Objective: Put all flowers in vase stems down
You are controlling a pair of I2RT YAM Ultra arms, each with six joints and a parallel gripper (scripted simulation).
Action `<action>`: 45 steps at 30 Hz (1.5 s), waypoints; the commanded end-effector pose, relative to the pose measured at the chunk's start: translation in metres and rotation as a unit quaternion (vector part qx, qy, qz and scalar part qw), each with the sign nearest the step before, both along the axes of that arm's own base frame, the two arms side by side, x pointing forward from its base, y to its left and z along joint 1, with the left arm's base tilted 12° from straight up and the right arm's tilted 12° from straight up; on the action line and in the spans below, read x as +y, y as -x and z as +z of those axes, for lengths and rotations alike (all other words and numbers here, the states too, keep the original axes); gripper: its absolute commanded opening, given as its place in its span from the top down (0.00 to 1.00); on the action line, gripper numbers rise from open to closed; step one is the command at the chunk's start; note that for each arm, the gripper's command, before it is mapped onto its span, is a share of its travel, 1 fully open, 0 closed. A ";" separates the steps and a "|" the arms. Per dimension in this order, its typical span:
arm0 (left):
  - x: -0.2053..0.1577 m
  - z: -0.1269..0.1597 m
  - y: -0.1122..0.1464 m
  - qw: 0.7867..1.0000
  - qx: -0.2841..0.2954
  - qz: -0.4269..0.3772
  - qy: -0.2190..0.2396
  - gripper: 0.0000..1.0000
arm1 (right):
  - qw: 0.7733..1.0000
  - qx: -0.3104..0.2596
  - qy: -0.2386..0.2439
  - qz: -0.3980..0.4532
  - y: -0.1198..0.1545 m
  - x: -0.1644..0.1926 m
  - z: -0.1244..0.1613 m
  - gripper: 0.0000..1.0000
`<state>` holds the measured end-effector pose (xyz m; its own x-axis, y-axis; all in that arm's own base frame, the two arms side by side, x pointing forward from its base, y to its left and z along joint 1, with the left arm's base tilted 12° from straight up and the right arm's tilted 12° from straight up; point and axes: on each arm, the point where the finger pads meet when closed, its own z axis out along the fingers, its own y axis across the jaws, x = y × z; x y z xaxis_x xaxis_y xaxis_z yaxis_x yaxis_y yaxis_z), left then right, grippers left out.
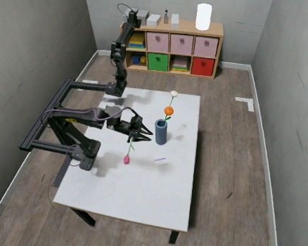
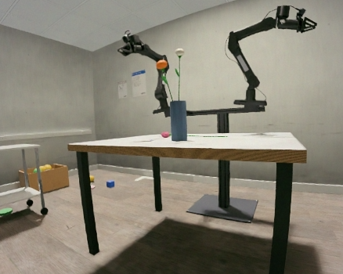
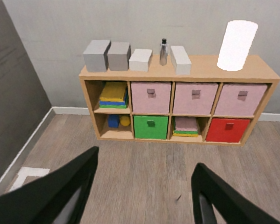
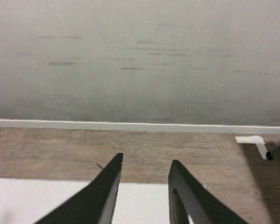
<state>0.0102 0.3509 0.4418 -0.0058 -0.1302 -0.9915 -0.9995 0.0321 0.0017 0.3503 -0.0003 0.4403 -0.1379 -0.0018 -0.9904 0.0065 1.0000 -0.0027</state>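
Note:
The blue vase [image 1: 161,134] [image 2: 178,121] stands upright. An orange flower [image 1: 169,111] [image 2: 161,64] and a white flower [image 1: 174,93] [image 2: 179,52] stand in it, heads up, the orange one leaning. A pink flower [image 1: 126,159] [image 2: 165,135] lies on the table; in the top view my right gripper hides part of its stem. My right gripper [image 1: 150,137] [image 4: 146,164] is partly open and empty, high above the table. My left gripper [image 3: 146,162] [image 2: 312,25] is open and empty, raised and facing the shelf. Stem parts inside the vase are hidden.
The white table [image 1: 141,197] [image 2: 240,142] carries a small printed card [image 1: 160,162] near the vase. A cube shelf [image 1: 219,35] [image 3: 191,76] stands beyond the table's far end. A white cart [image 2: 12,148] stands at the left in the exterior view.

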 end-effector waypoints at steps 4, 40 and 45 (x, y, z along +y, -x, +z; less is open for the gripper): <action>0.013 0.008 0.002 0.998 -0.006 0.002 -0.062 0.40 | 0.998 -0.068 -0.003 0.003 -0.012 0.000 0.010 0.70; 0.033 -0.040 0.001 0.998 -0.006 0.002 -0.059 0.40 | 0.998 -0.070 -0.003 0.003 -0.033 0.000 -0.033 0.70; 0.033 -0.040 0.001 0.998 -0.006 0.002 -0.059 0.42 | 0.998 -0.070 -0.003 0.003 -0.033 0.000 -0.033 0.70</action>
<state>0.0113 0.3836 0.3986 -0.0024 -0.0228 -0.9997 -0.9995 0.0322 0.0016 0.3831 0.0000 0.4003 -0.0189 -0.0018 -0.9998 0.0049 1.0000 -0.0019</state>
